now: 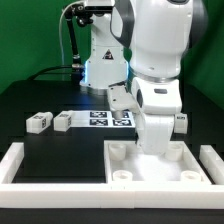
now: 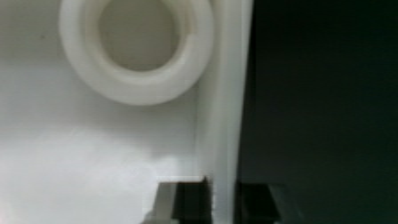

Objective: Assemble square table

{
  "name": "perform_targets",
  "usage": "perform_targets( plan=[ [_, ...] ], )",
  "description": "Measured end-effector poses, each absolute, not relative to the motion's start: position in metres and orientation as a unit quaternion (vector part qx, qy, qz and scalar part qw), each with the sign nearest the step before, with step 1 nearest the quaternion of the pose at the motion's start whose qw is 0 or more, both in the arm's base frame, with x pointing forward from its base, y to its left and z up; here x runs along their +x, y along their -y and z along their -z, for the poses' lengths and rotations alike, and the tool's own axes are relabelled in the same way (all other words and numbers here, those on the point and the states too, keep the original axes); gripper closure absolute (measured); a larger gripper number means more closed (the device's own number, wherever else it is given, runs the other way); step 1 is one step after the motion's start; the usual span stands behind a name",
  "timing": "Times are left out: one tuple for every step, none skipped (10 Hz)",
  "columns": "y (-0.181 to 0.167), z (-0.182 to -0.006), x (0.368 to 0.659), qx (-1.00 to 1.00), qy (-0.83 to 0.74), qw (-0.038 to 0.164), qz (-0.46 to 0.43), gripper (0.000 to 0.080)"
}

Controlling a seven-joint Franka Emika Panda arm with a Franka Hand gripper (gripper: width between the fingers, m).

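The fingers (image 2: 183,203) are clenched on the raised rim (image 2: 221,110) of the square panel (image 1: 125,160), which lies at five o'clock on the black counter (image 1: 60,150). Two leg blocks (image 1: 39,122) sit at nine o'clock.

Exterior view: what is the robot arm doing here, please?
The arm reaches down to the white square table panel, lying on the black work surface. Its gripper is shut on the panel's raised rim, next to a round corner socket. Two leg blocks lie loose on the exterior view's left; the sockets in view are empty.
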State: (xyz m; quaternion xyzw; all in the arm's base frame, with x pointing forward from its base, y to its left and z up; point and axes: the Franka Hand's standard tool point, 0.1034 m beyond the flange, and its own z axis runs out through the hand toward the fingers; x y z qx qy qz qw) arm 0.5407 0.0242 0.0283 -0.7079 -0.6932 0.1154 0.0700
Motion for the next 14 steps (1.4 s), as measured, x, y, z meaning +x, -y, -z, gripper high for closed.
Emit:
perform_targets(
  plan=[
    [-0.031, -0.030, 0.542, -0.712, 0.683, 0.087, -0.137, 0.0738],
    [-0.037, -0.032, 0.542, -0.714, 0.674, 0.107, -0.155, 0.0738],
    [-0.043, -0.028, 0.543, -0.712, 0.674, 0.116, -0.162, 0.0738],
    [-0.048, -0.023, 0.543, -0.707, 0.678, 0.117, -0.164, 0.0738],
    [-0.048, -0.023, 0.543, -0.703, 0.681, 0.114, -0.167, 0.0738],
    [-0.048, -0.023, 0.543, -0.704, 0.681, 0.114, -0.167, 0.0738],
    [-0.048, -0.023, 0.543, -0.704, 0.681, 0.114, -0.167, 0.0738],
    [-0.048, -0.023, 0.543, -0.704, 0.681, 0.114, -0.167, 0.0737],
    [-0.048, -0.023, 0.543, -0.704, 0.681, 0.115, -0.167, 0.0737],
    [-0.048, -0.023, 0.543, -0.703, 0.681, 0.115, -0.167, 0.0563],
    [-0.048, -0.023, 0.543, -0.703, 0.681, 0.115, -0.167, 0.0383],
    [-0.048, -0.023, 0.543, -0.703, 0.681, 0.115, -0.167, 0.0383],
    [-0.048, -0.023, 0.543, -0.703, 0.681, 0.115, -0.167, 0.0215],
    [-0.048, -0.023, 0.543, -0.703, 0.681, 0.115, -0.167, 0.0170]
  ],
)
